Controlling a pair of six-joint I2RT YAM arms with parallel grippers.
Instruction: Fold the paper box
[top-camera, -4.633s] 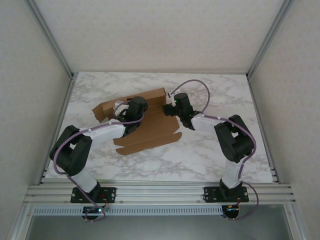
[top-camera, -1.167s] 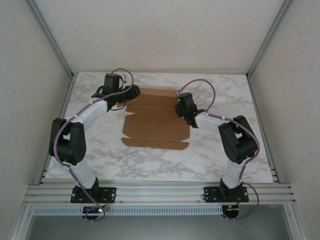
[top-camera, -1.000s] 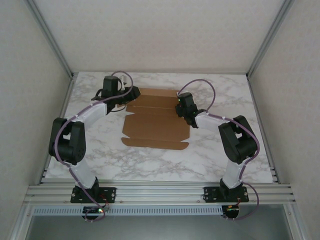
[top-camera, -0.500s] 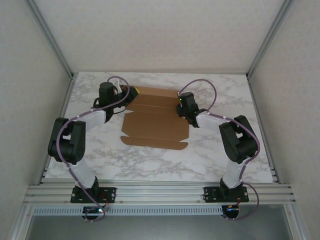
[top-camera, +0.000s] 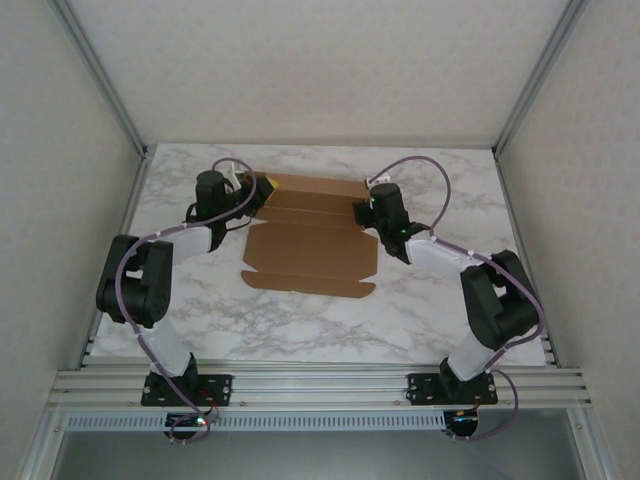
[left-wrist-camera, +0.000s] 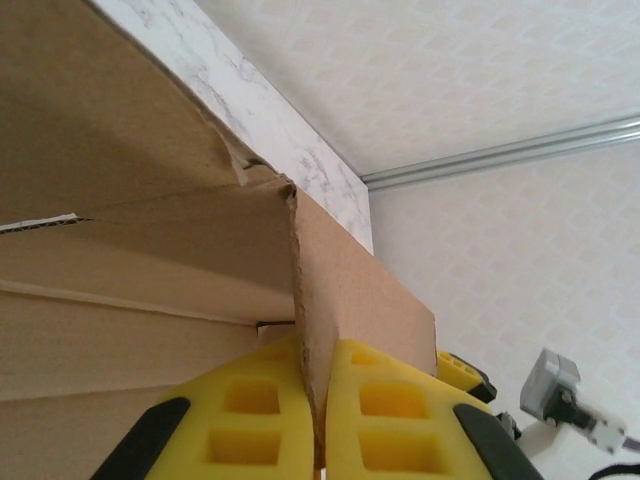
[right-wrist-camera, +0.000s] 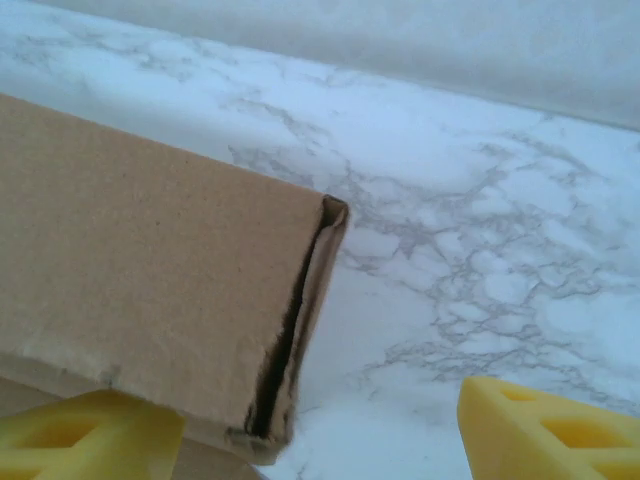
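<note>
The paper box (top-camera: 310, 240) lies opened out on the bench (top-camera: 440, 310) in the upper middle of the top view. Its creases and long axis run left to right across the frame, between my two arms. My left end effector (top-camera: 247, 192) is at the sheet's upper-left corner. In the left wrist view its yellow pads (left-wrist-camera: 385, 410) are pressed together on a side flap that stands upright, edge-on, between them.

My right end effector (top-camera: 370, 208) sits at the opposite, upper-right corner with its fingers apart, clamping nothing. In the right wrist view the folded-over end of the far wall lies toward the lower left, just beside one fingertip (right-wrist-camera: 85, 430), while the other hangs well off over bare marble.

So the far wall spans from one end effector to the other. I judge the coming move turns on that right end. It lies left of my right end effector's centre, and the right arm is the nearer one.
</note>
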